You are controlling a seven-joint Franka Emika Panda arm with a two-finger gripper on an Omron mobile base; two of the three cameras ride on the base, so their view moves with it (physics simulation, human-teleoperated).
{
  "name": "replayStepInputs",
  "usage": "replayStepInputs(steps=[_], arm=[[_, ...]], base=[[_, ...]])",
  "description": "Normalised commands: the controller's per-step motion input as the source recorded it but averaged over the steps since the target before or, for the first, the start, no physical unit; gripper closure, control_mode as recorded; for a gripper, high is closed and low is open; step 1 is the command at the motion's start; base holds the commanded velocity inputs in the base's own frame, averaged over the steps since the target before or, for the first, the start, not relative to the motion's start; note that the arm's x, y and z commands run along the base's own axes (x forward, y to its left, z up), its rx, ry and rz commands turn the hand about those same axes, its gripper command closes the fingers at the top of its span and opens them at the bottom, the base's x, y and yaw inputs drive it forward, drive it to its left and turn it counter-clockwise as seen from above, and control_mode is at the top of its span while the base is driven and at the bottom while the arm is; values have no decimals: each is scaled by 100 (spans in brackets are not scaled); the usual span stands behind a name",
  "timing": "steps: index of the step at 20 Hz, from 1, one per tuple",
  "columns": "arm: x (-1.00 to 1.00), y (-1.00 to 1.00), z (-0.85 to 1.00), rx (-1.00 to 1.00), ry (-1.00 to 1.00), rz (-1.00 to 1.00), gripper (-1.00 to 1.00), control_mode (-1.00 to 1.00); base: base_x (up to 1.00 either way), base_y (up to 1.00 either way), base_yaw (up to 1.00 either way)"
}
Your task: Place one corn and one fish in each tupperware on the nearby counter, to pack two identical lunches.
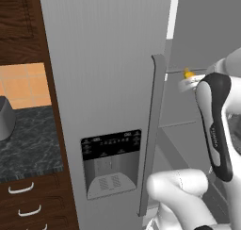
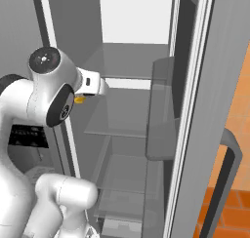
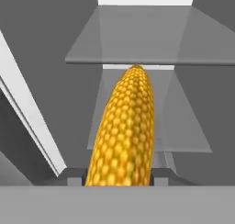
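I can read very little here. On my own forearm (image 1: pixel 217 135), at the right of the left base view, pale lettering runs lengthwise down the dark cover, too blurred to spell out. The fridge's dispenser panel (image 1: pixel 111 144), lower centre, carries rows of small white marks, too small to read.

Corn (image 3: pixel 124 126) between the pincer (image 3: pixel 120 175) tips, inside the fridge (image 2: pixel 127 110).
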Motion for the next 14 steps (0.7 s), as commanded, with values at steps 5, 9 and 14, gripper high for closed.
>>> replayStepInputs(steps=[5,9,14], arm=[[-93,27,-62,0,16,0,100,-100],[-78,28,-46,0,11,0,100,-100],[-38,11,-15,0,1,0,100,100]], base=[[0,0,0],[0,0,0],[-60,40,0]])
